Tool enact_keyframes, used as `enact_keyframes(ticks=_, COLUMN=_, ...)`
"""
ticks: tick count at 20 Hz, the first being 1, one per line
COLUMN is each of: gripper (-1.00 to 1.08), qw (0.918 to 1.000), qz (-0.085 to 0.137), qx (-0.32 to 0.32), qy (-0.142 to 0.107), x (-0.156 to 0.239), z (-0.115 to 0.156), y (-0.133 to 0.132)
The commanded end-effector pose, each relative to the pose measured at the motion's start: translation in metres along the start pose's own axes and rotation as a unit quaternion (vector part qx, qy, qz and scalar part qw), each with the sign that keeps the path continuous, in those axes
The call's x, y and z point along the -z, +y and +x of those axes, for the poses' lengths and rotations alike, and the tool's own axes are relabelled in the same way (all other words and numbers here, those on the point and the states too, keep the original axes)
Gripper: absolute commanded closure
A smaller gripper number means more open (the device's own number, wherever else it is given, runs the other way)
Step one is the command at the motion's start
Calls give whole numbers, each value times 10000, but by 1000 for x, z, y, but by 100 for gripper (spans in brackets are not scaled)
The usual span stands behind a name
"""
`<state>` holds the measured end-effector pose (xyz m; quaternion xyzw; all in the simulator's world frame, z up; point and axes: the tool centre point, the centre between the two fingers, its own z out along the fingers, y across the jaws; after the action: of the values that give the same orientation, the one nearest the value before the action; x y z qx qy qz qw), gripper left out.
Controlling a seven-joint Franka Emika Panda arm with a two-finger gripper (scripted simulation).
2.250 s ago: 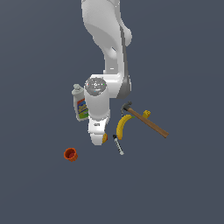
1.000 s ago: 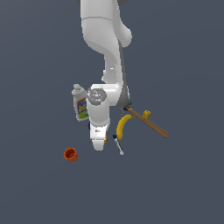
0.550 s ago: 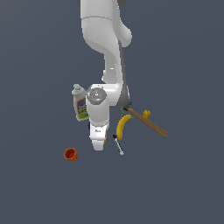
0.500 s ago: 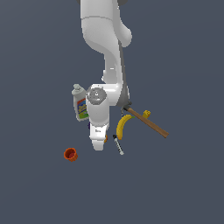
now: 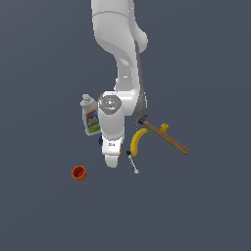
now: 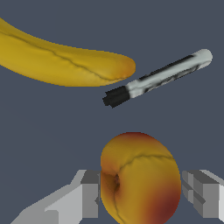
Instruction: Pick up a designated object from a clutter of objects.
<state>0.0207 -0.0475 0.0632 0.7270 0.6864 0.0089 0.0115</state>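
a: where is the peach (image 6: 140,179)?
b: between my gripper (image 6: 144,194) fingers (image 6: 89,194), on the dark surface (image 6: 52,127), near the banana (image 6: 61,61) and marker pen (image 6: 157,78).
a: grasped?
b: i cannot tell; one finger touches it, the other stands slightly apart.

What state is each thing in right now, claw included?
Round orange-yellow peach: on the surface, between the claw's fingers, not lifted.
Claw: open, one finger at the peach's side, the other clear of it.
Long yellow banana: lying flat.
Black-tipped marker pen: lying flat, capped.
White labelled bottle: lying flat.
Small red-orange cup: upright, apart.
Wooden-handled hammer: lying flat.
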Motion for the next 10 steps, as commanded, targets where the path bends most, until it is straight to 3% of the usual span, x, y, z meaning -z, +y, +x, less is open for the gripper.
enact_keyframes(ticks=1, gripper=108, qw=10000, qz=-4, qx=3, qy=-1, x=12, z=5, y=1)
enact_keyframes(ticks=10, gripper=108, qw=10000, qz=28, qx=8, qy=0, x=82, z=36, y=1)
